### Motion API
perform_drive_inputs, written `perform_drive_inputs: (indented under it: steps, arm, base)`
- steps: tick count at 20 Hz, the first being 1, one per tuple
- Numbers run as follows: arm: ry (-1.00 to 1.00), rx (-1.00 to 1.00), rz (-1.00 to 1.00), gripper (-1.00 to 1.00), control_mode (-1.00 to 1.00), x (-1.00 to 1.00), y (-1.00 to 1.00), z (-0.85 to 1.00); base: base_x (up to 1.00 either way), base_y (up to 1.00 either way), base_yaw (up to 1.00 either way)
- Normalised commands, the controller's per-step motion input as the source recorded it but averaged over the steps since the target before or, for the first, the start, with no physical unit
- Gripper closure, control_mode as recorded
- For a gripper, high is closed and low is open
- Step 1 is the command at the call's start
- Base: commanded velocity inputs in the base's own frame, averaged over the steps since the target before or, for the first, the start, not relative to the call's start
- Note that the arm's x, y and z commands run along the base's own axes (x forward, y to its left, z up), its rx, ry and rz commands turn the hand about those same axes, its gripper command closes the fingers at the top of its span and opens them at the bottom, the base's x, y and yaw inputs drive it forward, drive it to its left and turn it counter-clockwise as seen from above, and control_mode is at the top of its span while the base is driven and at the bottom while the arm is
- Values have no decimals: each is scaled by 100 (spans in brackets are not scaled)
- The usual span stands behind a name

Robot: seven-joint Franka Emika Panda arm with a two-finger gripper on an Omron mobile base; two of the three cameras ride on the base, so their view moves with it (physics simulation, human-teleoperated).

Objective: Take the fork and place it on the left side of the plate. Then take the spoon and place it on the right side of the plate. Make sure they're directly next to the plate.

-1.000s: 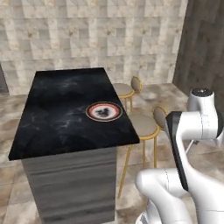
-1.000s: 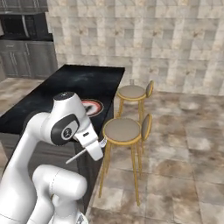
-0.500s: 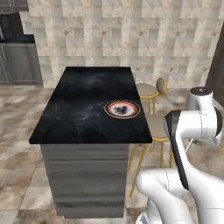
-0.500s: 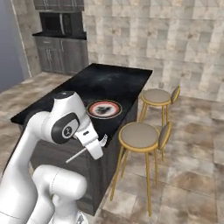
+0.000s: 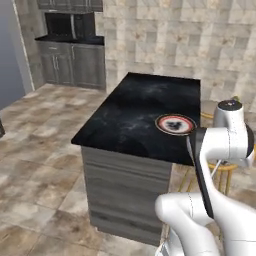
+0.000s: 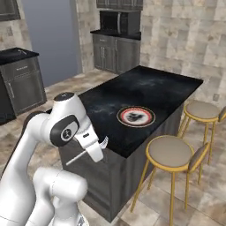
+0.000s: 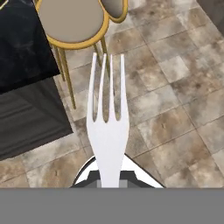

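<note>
Left base view: the plate (image 5: pixel 175 124) is sitting near the right front part of the black tabletop (image 5: pixel 135 112), well clear of its edges on the far side. The white arm is rising at lower right, its upper links standing just right of the plate and partly covering the tabletop's front corner.

Right base view: the plate (image 6: pixel 136 116) is lying on the tabletop (image 6: pixel 145 90) toward the edge facing the two stools (image 6: pixel 171 154). The gripper (image 6: pixel 98 150) is hanging off the tabletop's near corner, clamped on the fork (image 6: pixel 86 153), whose thin handle is sticking out to the left and whose tines are curving up beside the hand.

Hand view: the fork (image 7: pixel 106 124) is pointing straight away from the gripper, tines up in the picture, over the tiled floor (image 7: pixel 175 87). A stool (image 7: pixel 73 21) and the tabletop's corner (image 7: pixel 22 43) are lying beyond it at upper left.
</note>
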Motion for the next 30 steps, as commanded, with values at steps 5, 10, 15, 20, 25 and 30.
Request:
perform_drive_inputs:
  steps: [5, 10, 15, 20, 25, 30]
  arm:
    - [0, 0, 0, 100, 100, 0, 0, 0]
    - [0, 0, 0, 100, 100, 0, 0, 0]
    - [0, 0, 0, 100, 100, 0, 0, 0]
    - [0, 0, 0, 100, 100, 0, 0, 0]
    - [0, 0, 0, 100, 100, 0, 0, 0]
    - [0, 0, 0, 100, 100, 0, 0, 0]
  base:
    - [0, -59, 55]
    - [0, -59, 57]
    - [0, -64, 58]
    - [0, -73, 58]
    - [-1, -80, 55]
    - [-3, -47, 44]
